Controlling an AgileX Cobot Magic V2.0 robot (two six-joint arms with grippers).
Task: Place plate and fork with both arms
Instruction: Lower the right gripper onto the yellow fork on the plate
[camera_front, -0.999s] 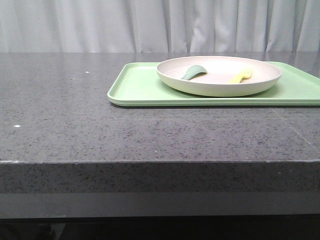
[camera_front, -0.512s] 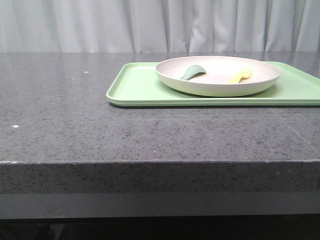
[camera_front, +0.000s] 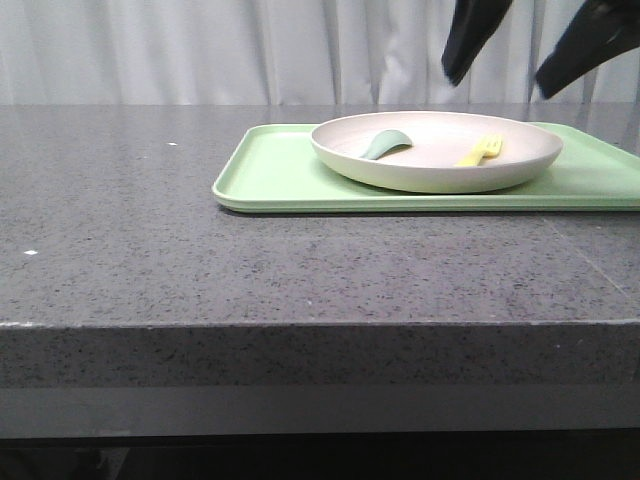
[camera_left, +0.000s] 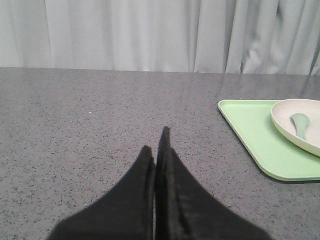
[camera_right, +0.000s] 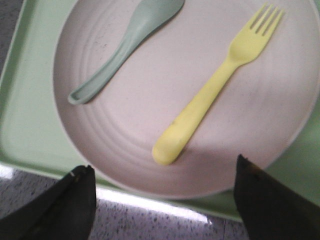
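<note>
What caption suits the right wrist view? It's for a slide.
Open right gripper above plate holding fork and spoon.

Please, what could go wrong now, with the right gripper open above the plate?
1. The fork lies flat in the plate; the open right gripper may push it instead of pinching it.
2. The spoon lies close by and could be knocked.
3. The plate sits loose on the tray, so a push might slide it. The left gripper, shut, is far away and cannot steady it.
</note>
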